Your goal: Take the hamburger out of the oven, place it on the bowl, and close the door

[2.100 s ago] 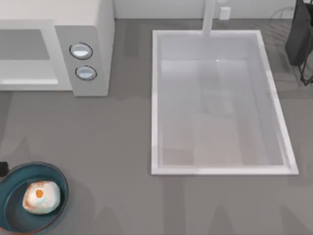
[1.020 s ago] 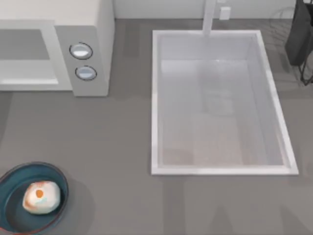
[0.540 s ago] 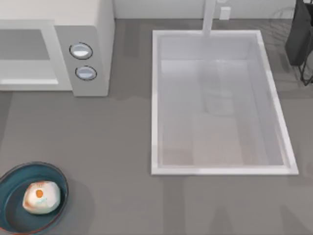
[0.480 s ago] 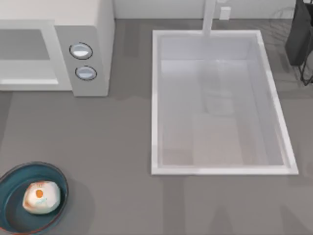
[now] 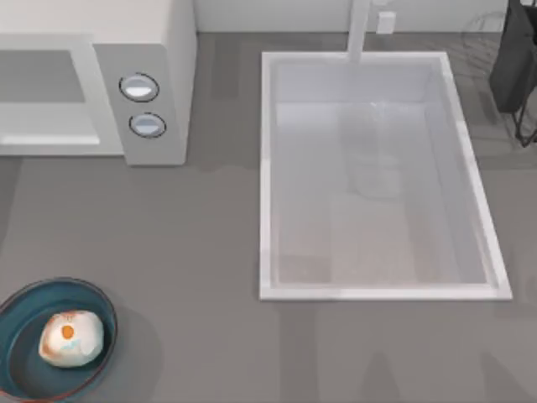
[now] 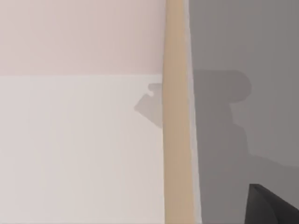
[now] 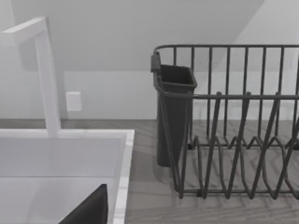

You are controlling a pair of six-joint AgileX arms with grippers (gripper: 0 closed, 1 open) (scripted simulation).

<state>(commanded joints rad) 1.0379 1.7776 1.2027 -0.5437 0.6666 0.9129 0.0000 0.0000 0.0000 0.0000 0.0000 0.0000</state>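
The hamburger (image 5: pixel 70 338), a pale bun with orange-brown patches, lies in the dark teal bowl (image 5: pixel 18 312) at the table's front left corner. At the back left stands the white oven (image 5: pixel 172 50) with two round knobs. Its door (image 5: pixel 46 122) with the greyish window lies flush against the oven's front. A dark part of my left gripper (image 6: pixel 275 207) shows at the edge of the left wrist view, over the grey table by its tan edge. In the right wrist view a dark part of my right gripper (image 7: pixel 91 210) sits near the sink's rim.
A large white sink (image 5: pixel 267 176) with a white faucet (image 5: pixel 359 29) takes up the middle and right of the table. A dark wire dish rack (image 7: pixel 243 154) with a cutlery holder (image 7: pixel 174 112) stands at the back right. Bare grey tabletop lies between bowl, oven and sink.
A dark tip of my left gripper, seen at the left edge beside the bowl in the earliest frame, has left the top view. The hamburger, bowl and door have not moved.
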